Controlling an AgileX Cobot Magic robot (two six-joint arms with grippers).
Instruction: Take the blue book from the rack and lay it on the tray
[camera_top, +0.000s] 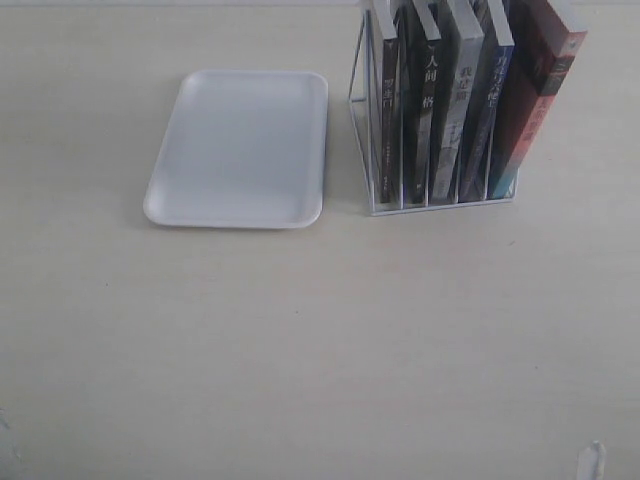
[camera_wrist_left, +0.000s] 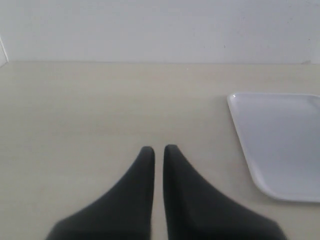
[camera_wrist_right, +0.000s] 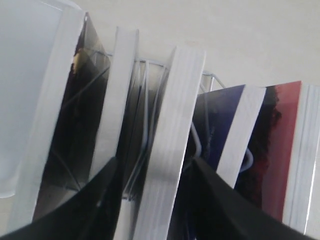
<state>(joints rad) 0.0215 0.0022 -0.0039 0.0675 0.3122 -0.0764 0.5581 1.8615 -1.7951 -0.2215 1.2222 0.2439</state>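
Observation:
The blue book (camera_top: 487, 110) stands in the white wire rack (camera_top: 358, 140), second from the right, between a grey-spined book and the taller red book (camera_top: 540, 90). The empty white tray (camera_top: 240, 150) lies flat to the rack's left. In the right wrist view my right gripper (camera_wrist_right: 155, 162) is open above the books' top edges. Its fingers straddle the page block of the book beside the blue book (camera_wrist_right: 222, 122), and one finger (camera_wrist_right: 210, 190) is close to the blue cover. My left gripper (camera_wrist_left: 158, 148) is shut and empty over bare table, with the tray (camera_wrist_left: 280, 145) off to one side. Neither gripper shows in the exterior view.
Two black-spined books (camera_top: 392, 110) and a grey-spined one (camera_top: 455, 110) fill the other slots. The rack's wire dividers (camera_wrist_right: 145, 100) run between the books. A pale wall (camera_wrist_left: 160, 30) rises behind the table's far edge.

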